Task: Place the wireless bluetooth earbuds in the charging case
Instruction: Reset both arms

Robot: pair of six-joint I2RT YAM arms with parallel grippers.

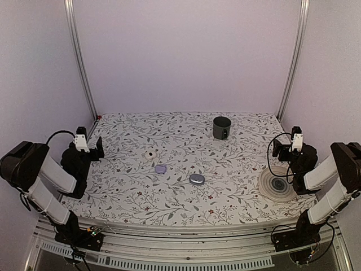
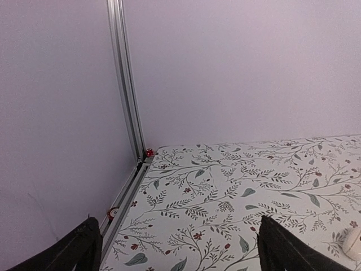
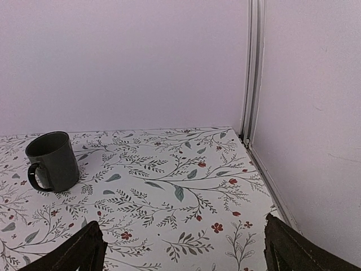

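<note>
**A:** Where does the small glossy blue-grey oval charging case lie?

**B:** On the floral-patterned table, about midway between the left and right edges and somewhat nearer the near edge. A flat lilac disc lies near it toward the left edge. A white round piece with a dark centre sits just beyond the disc.

**A:** And the arms?

**B:** The left gripper hangs by the left edge and the right gripper by the right edge. Both have their jaws spread wide and hold nothing. A dark grey mug stands near the far edge.
</note>
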